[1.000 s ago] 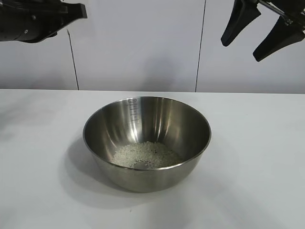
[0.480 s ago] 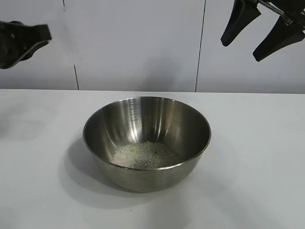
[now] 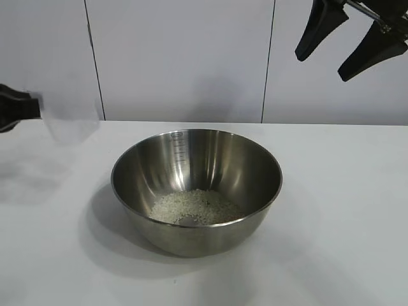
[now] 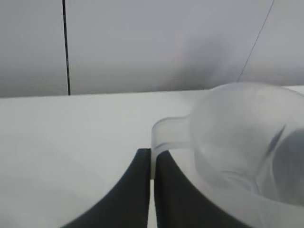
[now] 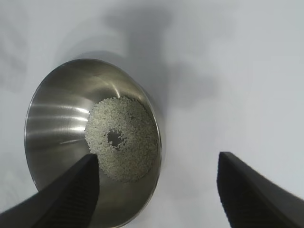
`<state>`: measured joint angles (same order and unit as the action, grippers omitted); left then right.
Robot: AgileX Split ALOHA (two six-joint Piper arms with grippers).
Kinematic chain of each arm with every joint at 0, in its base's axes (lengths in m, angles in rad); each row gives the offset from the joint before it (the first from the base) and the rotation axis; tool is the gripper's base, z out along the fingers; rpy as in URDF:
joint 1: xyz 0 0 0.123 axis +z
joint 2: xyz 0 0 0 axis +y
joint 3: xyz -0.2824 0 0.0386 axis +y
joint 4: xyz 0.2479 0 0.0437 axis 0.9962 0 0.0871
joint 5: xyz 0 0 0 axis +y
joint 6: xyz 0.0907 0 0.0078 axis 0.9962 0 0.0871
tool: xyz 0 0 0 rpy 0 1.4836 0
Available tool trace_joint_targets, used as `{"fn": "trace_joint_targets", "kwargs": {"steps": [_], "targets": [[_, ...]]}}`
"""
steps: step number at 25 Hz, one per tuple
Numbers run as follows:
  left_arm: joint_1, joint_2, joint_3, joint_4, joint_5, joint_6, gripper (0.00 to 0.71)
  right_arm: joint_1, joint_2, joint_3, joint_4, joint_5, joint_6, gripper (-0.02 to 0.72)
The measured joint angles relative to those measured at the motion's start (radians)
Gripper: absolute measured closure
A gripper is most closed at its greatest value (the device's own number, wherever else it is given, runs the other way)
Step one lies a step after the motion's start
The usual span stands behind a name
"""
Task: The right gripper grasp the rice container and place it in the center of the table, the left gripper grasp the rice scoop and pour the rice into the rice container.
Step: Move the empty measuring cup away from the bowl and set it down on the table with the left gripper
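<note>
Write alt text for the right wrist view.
A steel bowl on a white table, seen from above, holds a ring-shaped heap of rice with a bare spot at its centre. The open right gripper hangs above, its two black fingers framing the bowl's edge.

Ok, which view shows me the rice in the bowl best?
Right wrist view: it looks down into the rice container, showing the whole rice heap. The exterior view shows the rice edge-on, partly behind the near rim. The left wrist view shows none.
</note>
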<state>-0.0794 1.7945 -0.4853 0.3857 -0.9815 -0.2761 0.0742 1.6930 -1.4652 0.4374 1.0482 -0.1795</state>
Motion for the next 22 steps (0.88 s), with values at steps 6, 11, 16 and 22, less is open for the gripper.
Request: {"fn": "trace_joint_targets", "kwargs": {"steps": [6,11,16,22], "targets": [[0.0,0.168,-0.002,-0.042,-0.148,0.003,0.701,0.0,0.0,0.0,0.001,0.0,0.0,0.218],[0.0,0.265,-0.005,-0.049,-0.149,0.04,0.701,0.0,0.0,0.0,0.001,0.0,-0.001,0.218],[0.0,0.282,-0.01,-0.066,-0.15,0.071,0.697,0.0,0.0,0.0,0.001,0.0,-0.001,0.218],[0.0,0.284,-0.013,-0.086,-0.155,0.075,0.557,0.0,0.0,0.0,0.001,0.0,-0.001,0.218]]}}
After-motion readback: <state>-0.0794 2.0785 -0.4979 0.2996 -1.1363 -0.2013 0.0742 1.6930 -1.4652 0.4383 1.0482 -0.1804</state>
